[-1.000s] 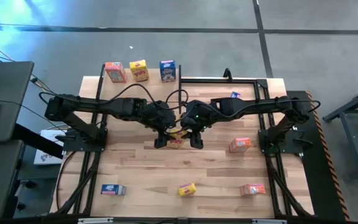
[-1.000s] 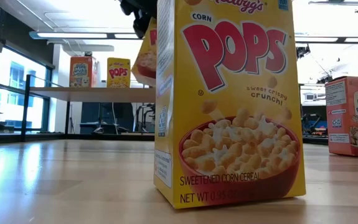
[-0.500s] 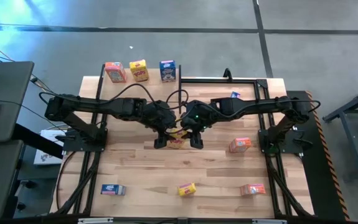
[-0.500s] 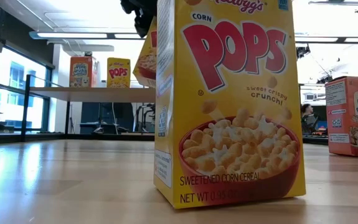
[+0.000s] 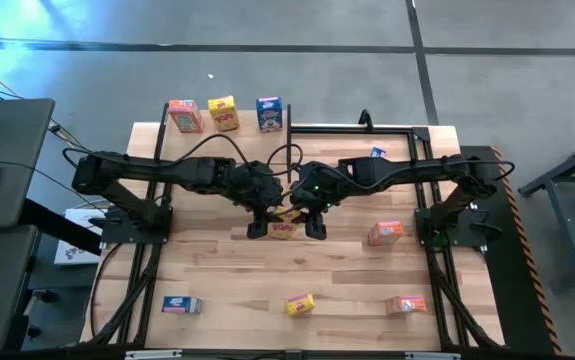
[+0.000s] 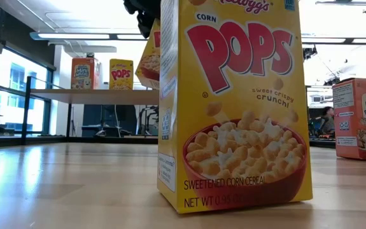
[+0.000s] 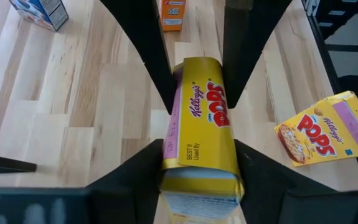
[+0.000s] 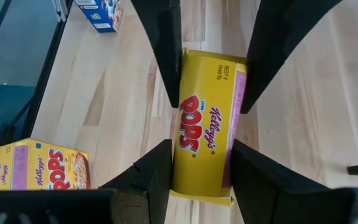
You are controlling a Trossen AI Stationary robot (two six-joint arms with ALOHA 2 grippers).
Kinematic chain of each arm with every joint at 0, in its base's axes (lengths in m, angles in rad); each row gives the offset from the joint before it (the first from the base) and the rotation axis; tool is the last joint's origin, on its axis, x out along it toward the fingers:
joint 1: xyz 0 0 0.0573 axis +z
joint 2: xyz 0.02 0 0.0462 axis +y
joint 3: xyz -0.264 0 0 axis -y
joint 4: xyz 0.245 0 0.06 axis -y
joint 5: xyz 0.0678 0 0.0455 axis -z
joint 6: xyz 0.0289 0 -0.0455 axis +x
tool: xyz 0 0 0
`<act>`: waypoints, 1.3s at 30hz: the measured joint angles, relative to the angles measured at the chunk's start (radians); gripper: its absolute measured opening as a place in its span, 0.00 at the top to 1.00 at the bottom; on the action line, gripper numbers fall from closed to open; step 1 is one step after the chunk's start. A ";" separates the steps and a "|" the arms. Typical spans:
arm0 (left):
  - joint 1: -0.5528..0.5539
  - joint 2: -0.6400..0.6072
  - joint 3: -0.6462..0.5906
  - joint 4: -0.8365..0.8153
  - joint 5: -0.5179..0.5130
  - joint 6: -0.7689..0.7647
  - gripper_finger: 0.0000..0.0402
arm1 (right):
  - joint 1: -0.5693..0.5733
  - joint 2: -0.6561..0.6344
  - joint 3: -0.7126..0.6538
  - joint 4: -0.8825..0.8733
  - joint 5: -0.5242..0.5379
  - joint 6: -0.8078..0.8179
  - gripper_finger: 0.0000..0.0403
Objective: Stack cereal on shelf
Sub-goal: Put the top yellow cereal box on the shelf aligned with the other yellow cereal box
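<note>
Both my grippers meet over the table's middle, each shut on one yellow cereal box (image 5: 283, 229), my left gripper (image 5: 258, 228) on its left end and my right gripper (image 5: 314, 226) on its right end. The low view shows this box (image 6: 149, 58) in the air, half hidden behind a large near yellow box (image 6: 233, 108). A second yellow box (image 7: 325, 134) stands upright on the table close by. On the shelf (image 6: 74, 95) stand an orange-red box (image 6: 84, 73) and a yellow one (image 6: 121, 74); the high view also shows a blue one (image 5: 269, 112) beside them. My left gripper pinches the yellow box's two long sides (image 7: 169, 149) between its two fingers, at the end that bears the printed date. The fingers slant down from the table's left. The box is lifted clear of the table. My right gripper pinches the same box's two long sides (image 8: 176, 158) between its fingers, at the opposite end. Its fingers slant down from the table's right. The box spans the gap between both grippers, clear of the table.
Loose boxes are on the table: orange-red (image 5: 385, 233) at the right, blue (image 5: 181, 305), yellow (image 5: 300, 304) and orange-red (image 5: 405, 304) along the near edge, and a small blue one (image 5: 378, 152) at the far right. Bare wood lies between them.
My left gripper has shut on the left end of the yellow box, which my right gripper kept holding. The box and both arms have stayed in place above the table's middle.
</note>
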 joint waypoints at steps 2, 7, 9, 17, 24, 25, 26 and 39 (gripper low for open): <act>0.000 0.000 0.000 0.000 0.000 0.000 0.61 | 0.000 0.000 0.000 0.000 0.000 0.000 0.65; 0.000 0.000 0.000 0.000 0.000 0.000 0.64 | 0.000 0.000 0.000 0.000 0.000 0.000 0.65; 0.000 0.000 0.000 0.000 0.000 0.000 0.64 | 0.000 0.000 0.000 0.000 0.000 0.004 0.65; 0.000 0.000 0.000 0.000 0.000 -0.007 0.63 | 0.000 0.000 0.000 0.000 0.000 0.008 0.65; 0.000 0.000 0.000 0.000 0.000 -0.008 0.63 | 0.000 0.000 0.001 0.000 0.009 0.028 0.63; 0.000 0.000 0.000 0.000 0.000 -0.008 0.63 | 0.000 0.000 0.001 0.001 0.011 0.028 0.61; 0.000 0.000 0.000 -0.001 0.000 -0.008 0.63 | 0.000 0.000 0.001 0.000 0.014 0.027 0.59; 0.004 -0.007 -0.001 -0.010 0.000 0.016 0.63 | -0.001 0.000 0.001 -0.036 0.018 0.000 0.40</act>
